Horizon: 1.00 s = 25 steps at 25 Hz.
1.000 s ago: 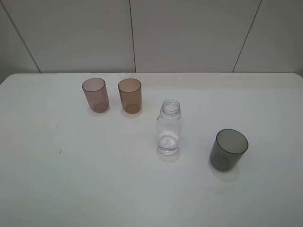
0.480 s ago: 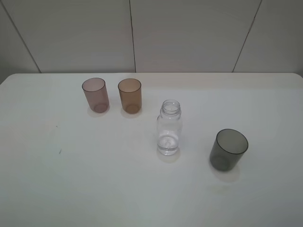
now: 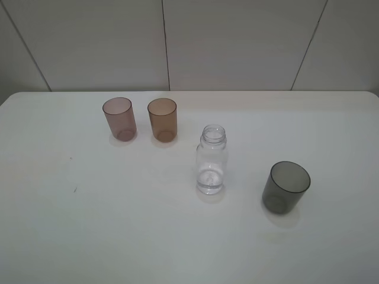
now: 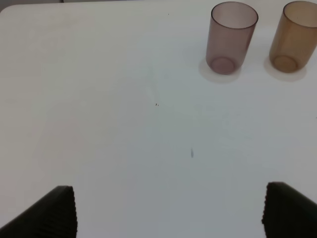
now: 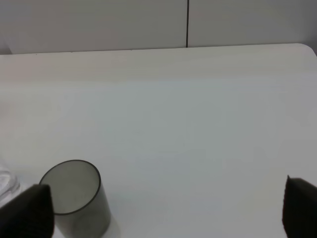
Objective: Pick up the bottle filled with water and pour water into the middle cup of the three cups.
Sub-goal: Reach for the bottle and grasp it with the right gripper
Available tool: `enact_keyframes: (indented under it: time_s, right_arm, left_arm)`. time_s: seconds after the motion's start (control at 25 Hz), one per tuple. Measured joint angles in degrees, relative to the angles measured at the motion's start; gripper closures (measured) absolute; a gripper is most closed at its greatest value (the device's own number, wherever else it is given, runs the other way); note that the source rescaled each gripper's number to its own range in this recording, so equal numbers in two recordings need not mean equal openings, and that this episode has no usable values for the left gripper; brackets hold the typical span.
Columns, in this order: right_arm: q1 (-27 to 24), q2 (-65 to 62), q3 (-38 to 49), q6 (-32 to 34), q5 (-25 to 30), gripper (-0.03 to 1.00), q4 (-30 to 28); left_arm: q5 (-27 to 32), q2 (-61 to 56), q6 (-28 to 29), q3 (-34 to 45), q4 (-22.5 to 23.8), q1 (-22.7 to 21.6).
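Note:
The clear uncapped bottle [image 3: 211,160] stands upright near the table's middle. The pinkish-mauve cup [image 3: 119,118] and the amber-brown middle cup [image 3: 162,119] stand side by side behind and to its left. The dark smoky-grey cup [image 3: 286,187] stands to its right, nearer the front. No arm shows in the exterior high view. My left gripper [image 4: 171,213] is open and empty, well short of the pink cup [image 4: 233,37] and amber cup [image 4: 296,35]. My right gripper [image 5: 163,210] is open and empty, with the grey cup [image 5: 74,198] well ahead of and below its fingers.
The white table [image 3: 89,225] carries only the bottle and the three cups. A pale panelled wall [image 3: 237,41] rises behind its far edge. A small dark mark [image 4: 192,153] lies on the tabletop in front of the left gripper.

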State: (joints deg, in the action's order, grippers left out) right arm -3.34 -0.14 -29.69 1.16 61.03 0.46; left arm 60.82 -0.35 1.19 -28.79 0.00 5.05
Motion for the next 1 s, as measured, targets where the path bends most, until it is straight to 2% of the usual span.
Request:
enact_keyframes:
  time_s: [0.64,0.76,1.0]
  right_arm:
    - [0.00,0.00,0.00,0.00,0.00,-0.03,0.00]
    - [0.00,0.25,0.00,-0.07,0.00,-0.03,1.63]
    - [-0.07,12.02,-1.09,-0.07,-1.80,-0.03,3.91]
  left_arm:
    - [0.00,0.00,0.00,0.00,0.00,0.00]
    - [0.00,0.00,0.00,0.00,0.00,0.00]
    - [0.00,0.00,0.00,0.00,0.00,0.00]
